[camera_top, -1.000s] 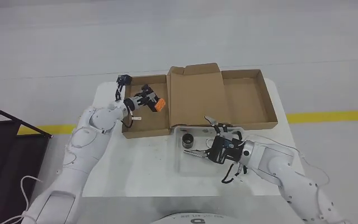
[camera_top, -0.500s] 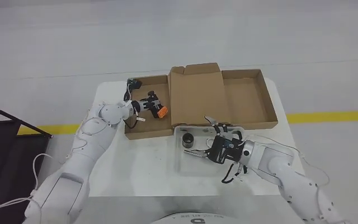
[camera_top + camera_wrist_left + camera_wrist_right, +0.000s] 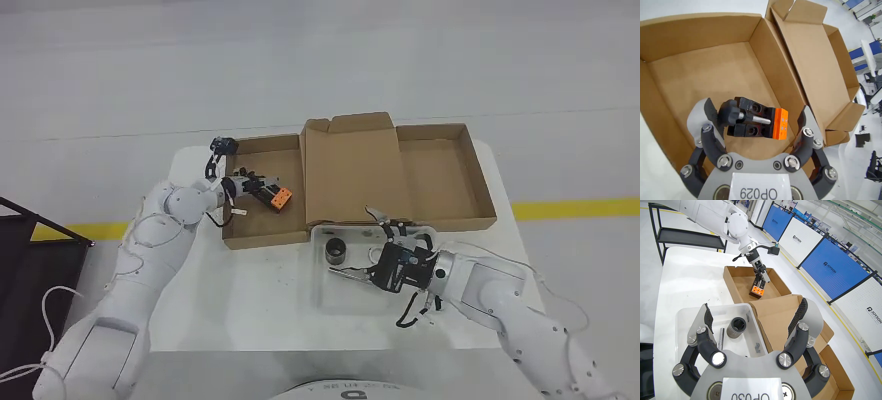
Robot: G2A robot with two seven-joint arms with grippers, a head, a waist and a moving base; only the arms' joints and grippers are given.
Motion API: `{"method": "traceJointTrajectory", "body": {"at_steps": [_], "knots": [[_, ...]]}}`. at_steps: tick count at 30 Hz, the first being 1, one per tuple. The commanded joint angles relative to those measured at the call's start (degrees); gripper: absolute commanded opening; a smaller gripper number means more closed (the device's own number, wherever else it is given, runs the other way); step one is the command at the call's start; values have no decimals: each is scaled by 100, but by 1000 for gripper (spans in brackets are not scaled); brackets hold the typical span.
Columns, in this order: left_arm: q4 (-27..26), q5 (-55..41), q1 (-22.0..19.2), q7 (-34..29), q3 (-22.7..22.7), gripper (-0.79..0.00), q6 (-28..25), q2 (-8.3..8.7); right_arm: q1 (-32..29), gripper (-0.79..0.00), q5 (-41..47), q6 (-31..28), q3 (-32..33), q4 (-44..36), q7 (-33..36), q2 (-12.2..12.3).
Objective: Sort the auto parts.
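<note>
A black clamp block with an orange end plate and a screw knob (image 3: 757, 124) lies on the floor of the left cardboard box (image 3: 706, 75). My left gripper (image 3: 756, 115) is open around it, its fingers wide apart, and the knob is close against one finger (image 3: 709, 111). In the top view the clamp (image 3: 277, 196) sits by the box's inner wall, just past the left gripper (image 3: 255, 187). My right gripper (image 3: 755, 313) hangs open above the white tray (image 3: 696, 309), which holds a metal cylinder (image 3: 735, 327) and a thin steel rod (image 3: 721, 338).
The cardboard box (image 3: 435, 180) has a raised middle flap and an open right compartment. Small black pieces (image 3: 757, 347) lie in the tray. The tray (image 3: 325, 290) stands against the box's front wall. Bare white table (image 3: 250, 300) stretches left of the tray.
The left arm carried the clamp a little toward the box's front, then its gripper drew back toward the left wall. The clamp stays on the box floor. The right arm has not moved.
</note>
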Motion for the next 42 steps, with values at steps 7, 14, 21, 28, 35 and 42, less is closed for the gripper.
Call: {"method": "traceJointTrajectory", "body": {"at_steps": [7, 14, 21, 28, 35, 42], "knots": [[-1002, 298, 699, 280, -479, 0, 75, 187, 0, 0, 0, 0, 0, 0, 0, 0], [-1170, 369, 797, 445, -457, 0, -34, 189, 0, 0, 2, 17, -2, 0, 4, -2], [-1876, -141, 1283, 579, -601, 0, -981, 249, 104, 0, 138, -456, -143, -22, 584, -7], [-2067, -514, 1476, 685, -729, 0, -1509, 283, 186, 0, 440, -620, -138, -96, 1129, -11], [-2067, -514, 1476, 685, -729, 0, -1509, 283, 186, 0, 440, -620, -138, -96, 1129, -11], [-2067, -514, 1476, 685, -729, 0, -1509, 283, 331, -249, 434, -661, -353, -395, 1891, -36]]}}
